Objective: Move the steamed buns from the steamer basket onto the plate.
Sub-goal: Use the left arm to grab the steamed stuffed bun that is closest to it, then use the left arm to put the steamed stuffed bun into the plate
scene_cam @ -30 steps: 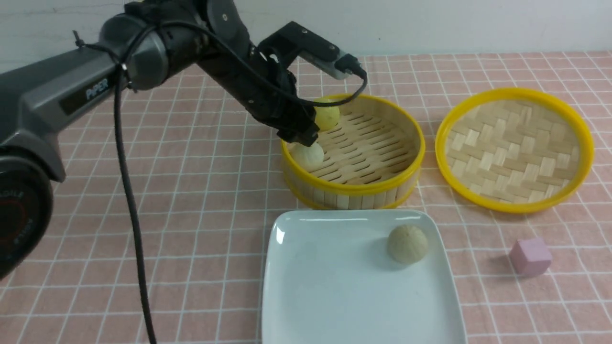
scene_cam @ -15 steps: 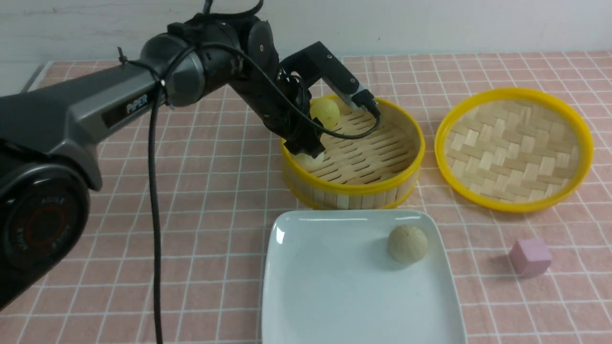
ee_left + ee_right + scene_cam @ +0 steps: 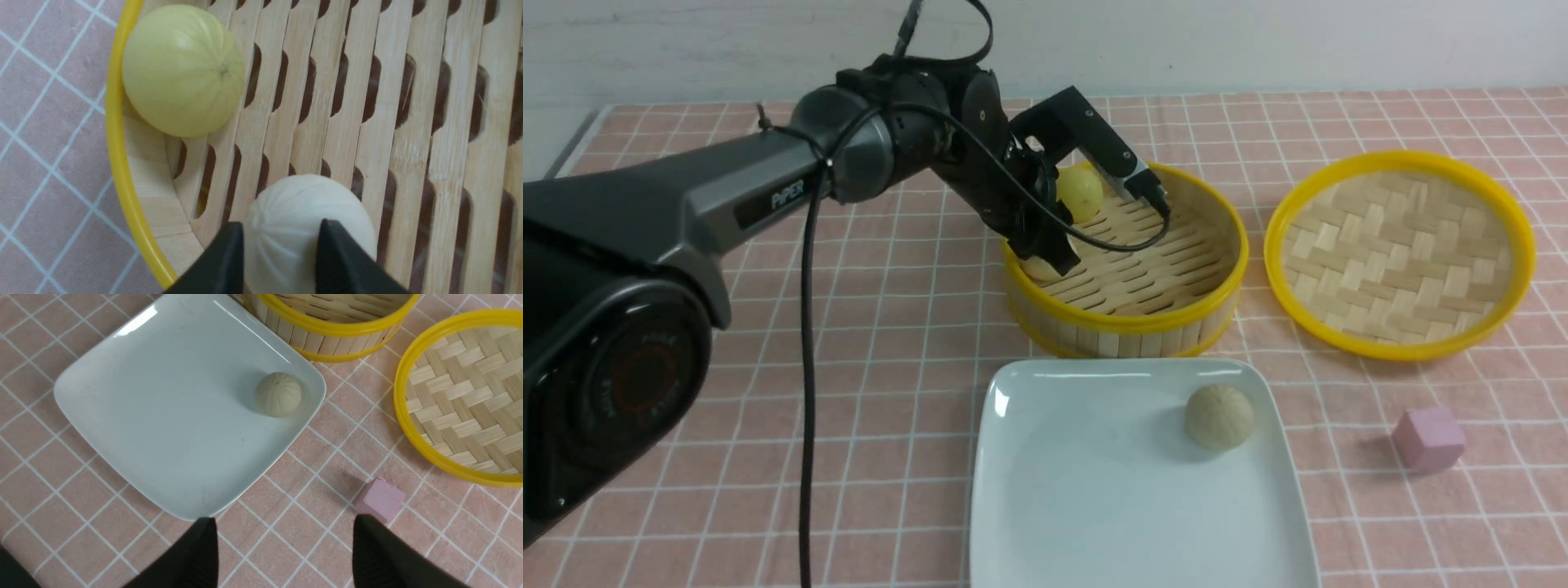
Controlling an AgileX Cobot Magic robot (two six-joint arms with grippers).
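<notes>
Jaws of the left gripper sat partway closed, pinching the pale bun on the steamer basket floor, near the yellow bun. I saw the right gripper spread wide, empty, beside the plate bearing one beige bun.

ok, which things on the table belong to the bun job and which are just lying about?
Part of the job: white bun, gripped by the left hand; yellow bun, in the basket; beige bun, already on the plate.
Just lying about: woven lid; pink cube.
</notes>
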